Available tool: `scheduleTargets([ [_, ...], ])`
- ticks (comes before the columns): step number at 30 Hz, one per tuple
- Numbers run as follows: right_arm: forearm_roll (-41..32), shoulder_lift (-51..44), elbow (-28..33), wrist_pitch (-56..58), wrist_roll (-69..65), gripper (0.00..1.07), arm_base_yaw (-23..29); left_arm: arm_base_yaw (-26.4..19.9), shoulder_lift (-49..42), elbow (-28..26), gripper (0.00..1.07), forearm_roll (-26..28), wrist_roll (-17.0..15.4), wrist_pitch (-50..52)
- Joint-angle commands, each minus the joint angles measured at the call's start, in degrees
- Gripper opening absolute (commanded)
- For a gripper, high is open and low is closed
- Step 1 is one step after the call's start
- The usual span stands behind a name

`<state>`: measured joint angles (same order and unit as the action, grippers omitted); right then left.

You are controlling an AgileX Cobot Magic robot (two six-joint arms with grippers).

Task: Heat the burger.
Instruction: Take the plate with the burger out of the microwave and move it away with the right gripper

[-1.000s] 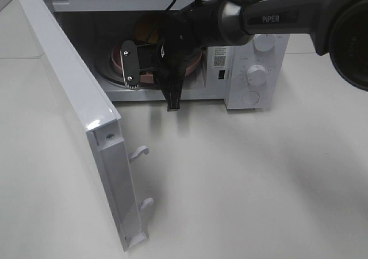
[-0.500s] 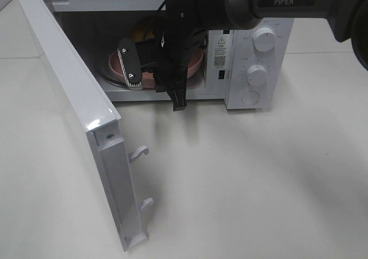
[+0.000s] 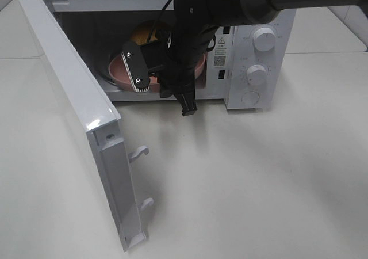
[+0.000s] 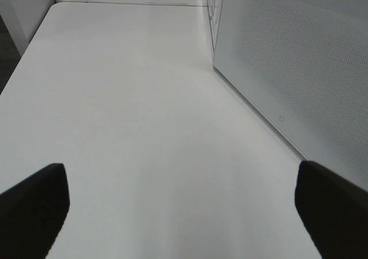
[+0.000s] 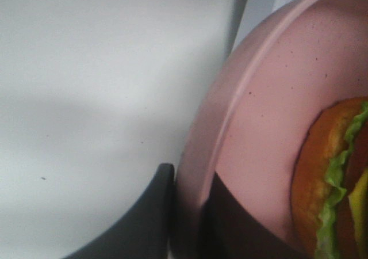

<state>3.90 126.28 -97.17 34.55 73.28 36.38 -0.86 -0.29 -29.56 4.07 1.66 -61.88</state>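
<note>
Pink round plate point(image 5: 259, 132) carries the round burger point(image 5: 330, 184) with glossy golden-brown bun, green lettuce and yellow filling, and the right gripper point(image 5: 187, 213) has its jaws clamped on the plate's rim, one dark finger either side of the edge, as the right wrist view shows. In the high view the plate point(image 3: 118, 70) sits inside the cavity of the white microwave oven point(image 3: 253, 57), with the burger point(image 3: 144, 33) toward the back of the cavity behind the black right arm point(image 3: 195, 23), mostly hidden by it. Rim grip makes sense: it keeps the fingers off the food and lets the plate slide out flat. Whether the plate rests fully on the turntable or is slightly lifted I cannot tell. White microwave door point(image 3: 75, 103) stands swung wide open toward the camera side of the oven, giving the arm room to reach in. Left gripper point(image 4: 181, 213) hangs over bare white table point(image 4: 132, 98) just outside the microwave's perforated side wall, jaws wide apart and holding nothing, likely parked clear of the door. Judgement: burger is just starting to come out; drawing the plate clear of the cavity and setting it down remain.
</note>
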Motion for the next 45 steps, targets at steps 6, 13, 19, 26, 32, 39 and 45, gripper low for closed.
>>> scheduleTargets([
  [6,-1.66,-4.81,6.07,-4.30,2.86,0.00,0.17,-0.17,-0.74,0.06,1.00,0.17,-0.11,0.69],
  [13,-2.64,-7.91,10.26,-5.96,3.27,0.00,0.17,-0.17,-0.74,0.06,1.00,0.17,-0.11,0.69],
  [19,-6.19,-10.37,13.41,-8.71,6.70,0.00,0.11,-0.17,-0.74,0.06,1.00,0.17,-0.11,0.69],
  [26,-9.51,-12.66,16.84,-8.71,13.52,0.00,0.11,-0.17,-0.74,0.06,1.00,0.17,-0.11,0.69],
  [32,-9.74,-15.76,19.77,-11.12,14.32,0.00,0.11,-0.17,-0.74,0.06,1.00,0.17,-0.11,0.69],
  [39,-9.74,-19.37,24.41,-11.80,14.32,0.00,0.29,-0.17,-0.74,0.06,1.00,0.17,-0.11,0.69],
  [45,-9.74,-23.32,30.14,-14.38,14.32,0.00,0.29,-0.17,-0.74,0.06,1.00,0.17,-0.11,0.69],
])
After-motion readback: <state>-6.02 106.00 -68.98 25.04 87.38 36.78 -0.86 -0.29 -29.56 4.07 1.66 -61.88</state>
